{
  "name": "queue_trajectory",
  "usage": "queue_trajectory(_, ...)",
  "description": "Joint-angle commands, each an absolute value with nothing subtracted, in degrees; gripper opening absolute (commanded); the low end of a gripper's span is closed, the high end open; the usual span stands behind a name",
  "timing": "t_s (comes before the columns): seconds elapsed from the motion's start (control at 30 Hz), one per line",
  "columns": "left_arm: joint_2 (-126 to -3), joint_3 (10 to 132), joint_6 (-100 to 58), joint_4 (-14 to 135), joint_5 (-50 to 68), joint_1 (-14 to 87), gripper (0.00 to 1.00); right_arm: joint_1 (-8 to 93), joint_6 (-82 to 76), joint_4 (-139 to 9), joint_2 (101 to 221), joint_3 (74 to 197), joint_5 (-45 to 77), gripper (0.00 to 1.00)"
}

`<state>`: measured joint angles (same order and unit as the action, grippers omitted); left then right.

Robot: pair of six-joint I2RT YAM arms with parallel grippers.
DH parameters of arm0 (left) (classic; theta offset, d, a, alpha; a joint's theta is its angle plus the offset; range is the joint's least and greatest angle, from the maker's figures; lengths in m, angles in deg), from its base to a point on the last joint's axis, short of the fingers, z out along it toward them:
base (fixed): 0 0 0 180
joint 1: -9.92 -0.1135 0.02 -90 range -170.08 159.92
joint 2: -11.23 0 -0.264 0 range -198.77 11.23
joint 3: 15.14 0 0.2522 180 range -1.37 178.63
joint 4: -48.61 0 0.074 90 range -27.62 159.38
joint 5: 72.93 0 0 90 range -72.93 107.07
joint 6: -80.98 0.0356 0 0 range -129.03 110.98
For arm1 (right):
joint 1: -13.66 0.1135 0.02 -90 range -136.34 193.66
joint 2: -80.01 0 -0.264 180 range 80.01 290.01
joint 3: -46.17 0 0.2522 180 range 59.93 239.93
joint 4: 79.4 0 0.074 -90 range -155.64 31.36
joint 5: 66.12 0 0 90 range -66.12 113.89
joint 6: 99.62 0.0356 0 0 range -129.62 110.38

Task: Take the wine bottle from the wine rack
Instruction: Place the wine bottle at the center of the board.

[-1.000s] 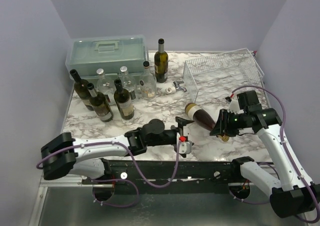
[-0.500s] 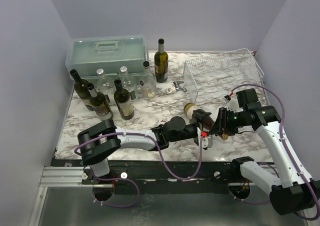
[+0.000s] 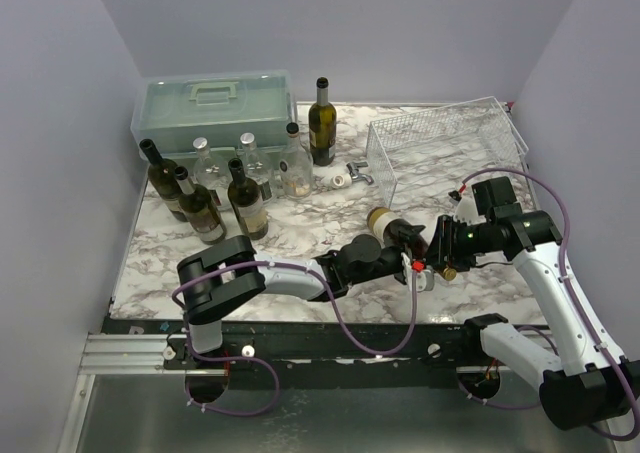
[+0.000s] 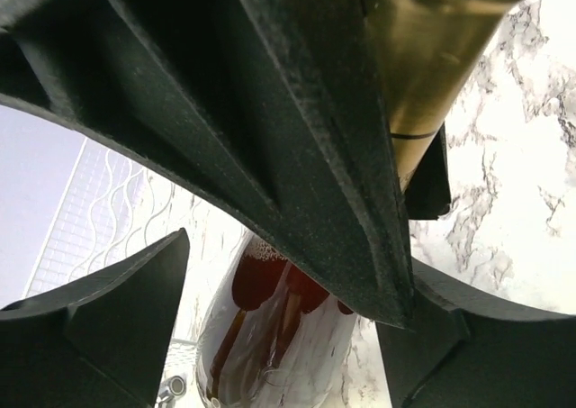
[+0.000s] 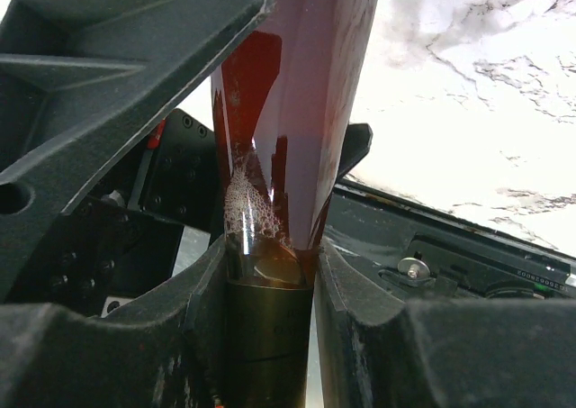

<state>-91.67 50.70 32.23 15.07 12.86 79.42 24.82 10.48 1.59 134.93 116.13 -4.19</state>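
Observation:
The wine bottle (image 3: 392,229) is tilted above the marble, off the white wire wine rack (image 3: 385,173), its base toward the rack and its gold-foiled neck toward the table's front. My right gripper (image 3: 446,260) is shut on the neck; in the right wrist view both fingers (image 5: 351,318) press the foil (image 5: 265,336) below the red wine. My left gripper (image 3: 412,264) reaches in from the left and straddles the bottle's shoulder. In the left wrist view the bottle (image 4: 270,345) lies between its fingers (image 4: 99,327), with a gap on one side. The rack (image 4: 81,219) shows behind.
A pale green toolbox (image 3: 212,98) stands at the back left, with several upright bottles (image 3: 245,195) in front of it. One dark bottle (image 3: 321,123) stands beside the rack. Small metal pieces (image 3: 350,176) lie near the rack's front corner.
My left arm has swept right along the table's front to the bottle, and its jaws have narrowed around it. The right gripper has kept its hold on the neck, barely moving.

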Motion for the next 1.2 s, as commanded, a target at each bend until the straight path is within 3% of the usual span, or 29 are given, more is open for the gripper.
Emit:
queue_trajectory(0.0,-92.8,51.4,32.1,13.2,14.9,79.5,0.76,24.7,8.8,-8.3,133.1,122.3,-12.9,0.0)
queue_trajectory(0.13,-92.7,50.4,32.1,13.0,14.9,79.2,0.73,24.7,8.7,-8.5,133.2,122.3,-12.8,0.0)
queue_trajectory(0.33,-92.5,49.5,31.5,12.9,13.7,78.4,0.59,24.7,9.0,-8.7,133.1,122.0,-12.8,0.0)
queue_trajectory(0.37,-92.5,49.5,31.3,12.9,13.3,78.3,0.53,24.7,9.1,-8.7,133.0,122.0,-12.8,0.0)
queue_trajectory(0.4,-92.4,49.4,31.2,12.9,13.0,78.3,0.39,24.7,9.1,-8.8,133.0,122.0,-12.8,0.0)
queue_trajectory(0.5,-92.3,49.3,30.7,12.9,12.6,78.1,0.12,24.7,9.3,-8.9,132.8,121.8,-12.9,0.0)
queue_trajectory(0.6,-91.5,48.9,30.3,12.9,11.6,78.0,0.0,24.7,9.4,-9.1,132.5,121.3,-12.8,0.02)
queue_trajectory(0.87,-89.0,47.2,29.7,12.0,10.7,77.8,0.0,24.7,10.5,-10.0,131.9,120.7,-12.7,0.52)
queue_trajectory(1.03,-88.0,45.9,28.7,10.5,10.7,77.3,0.0,24.7,10.9,-10.3,131.7,121.6,-12.5,0.69)
queue_trajectory(1.17,-87.1,44.7,27.7,9.6,10.4,76.8,0.0,24.7,10.5,-10.5,131.6,123.0,-12.6,0.71)
